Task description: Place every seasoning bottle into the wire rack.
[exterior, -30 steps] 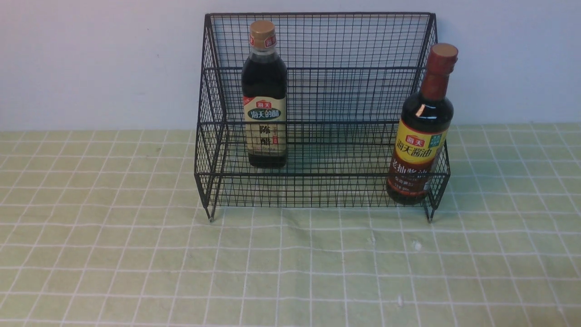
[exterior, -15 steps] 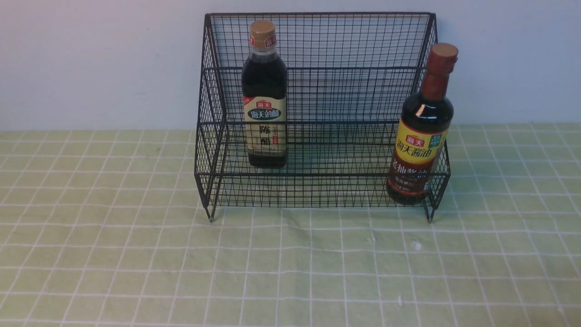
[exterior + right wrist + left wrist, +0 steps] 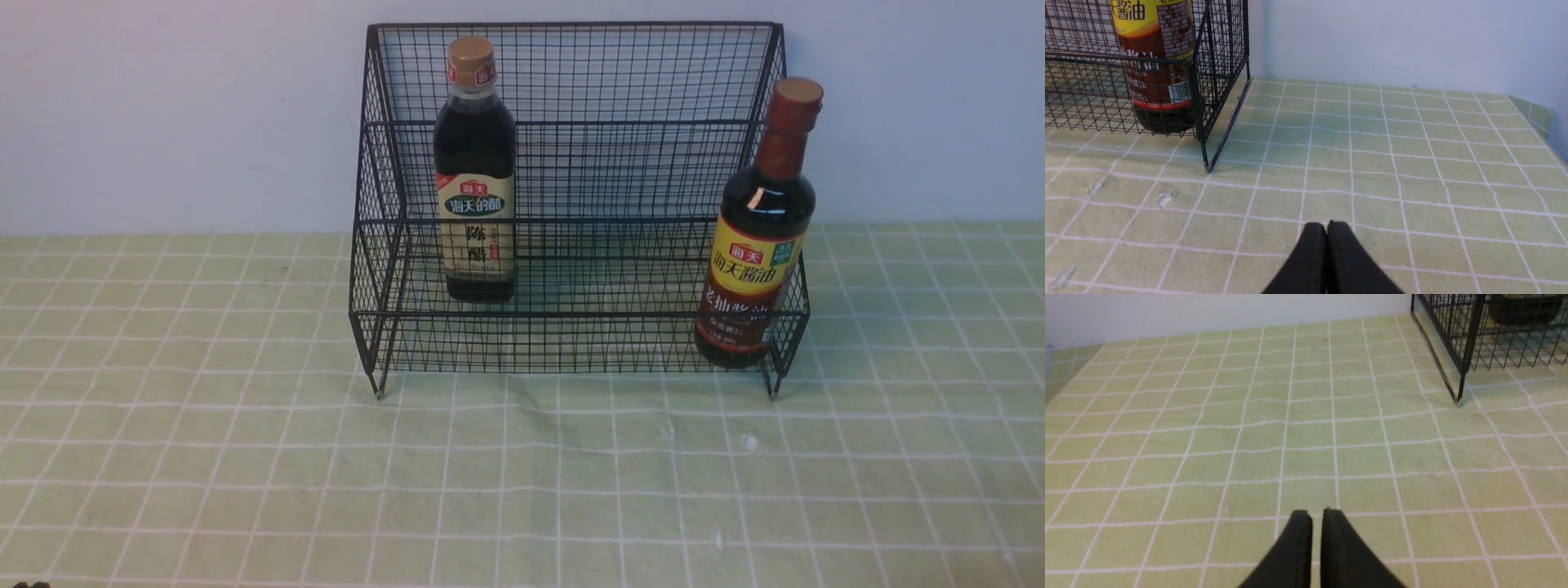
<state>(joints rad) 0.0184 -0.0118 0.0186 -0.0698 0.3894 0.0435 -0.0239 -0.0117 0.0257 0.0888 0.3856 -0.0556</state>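
The black wire rack (image 3: 571, 24) stands at the back of the table against the wall. The squarish gold-capped bottle (image 3: 476, 188) stands upright inside it, left of centre. The taller round bottle with the brown-red cap (image 3: 759, 245) stands upright inside the rack's front right corner; it also shows in the right wrist view (image 3: 1157, 61). My left gripper (image 3: 1316, 514) is shut and empty over the cloth, to the left of the rack's left leg (image 3: 1468, 347). My right gripper (image 3: 1327, 224) is shut and empty over the cloth, right of the rack (image 3: 1200, 102).
A light green checked cloth (image 3: 522, 474) covers the table. Small white specks lie on it in front of the rack (image 3: 749, 442). The table's right edge shows in the right wrist view (image 3: 1549, 118). A pale wall stands right behind the rack.
Rack and bottles have not moved. A small dark bit has come into the bottom left corner of the front view.
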